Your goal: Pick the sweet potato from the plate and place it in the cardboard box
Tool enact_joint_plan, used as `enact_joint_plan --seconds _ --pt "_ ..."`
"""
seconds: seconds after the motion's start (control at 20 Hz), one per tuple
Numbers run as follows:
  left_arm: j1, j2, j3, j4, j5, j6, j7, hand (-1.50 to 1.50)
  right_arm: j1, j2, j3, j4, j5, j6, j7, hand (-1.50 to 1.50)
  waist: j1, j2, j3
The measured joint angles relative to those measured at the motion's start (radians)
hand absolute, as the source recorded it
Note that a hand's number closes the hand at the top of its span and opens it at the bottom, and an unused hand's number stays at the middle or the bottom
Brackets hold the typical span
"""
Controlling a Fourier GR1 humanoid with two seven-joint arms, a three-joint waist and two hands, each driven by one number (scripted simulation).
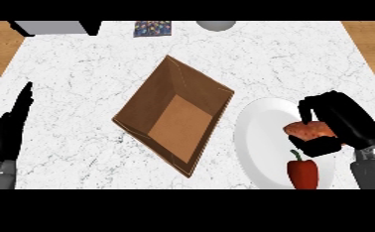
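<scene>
A white marbled tabletop (88, 77) fills the view, with wood showing past its far corners. One open cardboard box (176, 113) sits near the middle, turned corner-on, its brown floor bare. To its right lies one white plate (260, 132), its right side hidden behind the right robot hand (338, 122). That black hand is curled round the one sweet potato (309, 130), an orange-brown lump mostly covered by fingers, over the plate's right part; whether it touches the plate cannot be told. One red pepper (302, 172) with a green stem lies on the plate's near edge. The left robot hand (13, 127) rests at the left edge, fingers straight. Along the far edge, three cut-off things: a grey box (51, 27), a patterned packet (153, 28), a grey round object (216, 25).
</scene>
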Motion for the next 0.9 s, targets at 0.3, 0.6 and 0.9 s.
enact_joint_plan --seconds 0.3,0.6,0.9 --pt "-0.011 -0.015 -0.009 -0.027 -0.017 0.006 0.032 0.00 0.036 0.008 -0.071 -0.274 -0.076 0.002 0.036 1.50 0.005 0.001 0.001" --pt "-0.030 -0.020 0.001 -0.015 -0.025 -0.014 0.025 0.00 -0.016 0.062 -0.042 -0.473 -0.129 0.107 0.139 1.50 0.018 0.005 0.001" --pt "-0.042 -0.025 0.000 -0.044 -0.043 -0.023 0.060 0.00 -0.153 0.196 0.033 -0.507 -0.192 0.213 0.315 1.50 0.029 0.007 0.000"
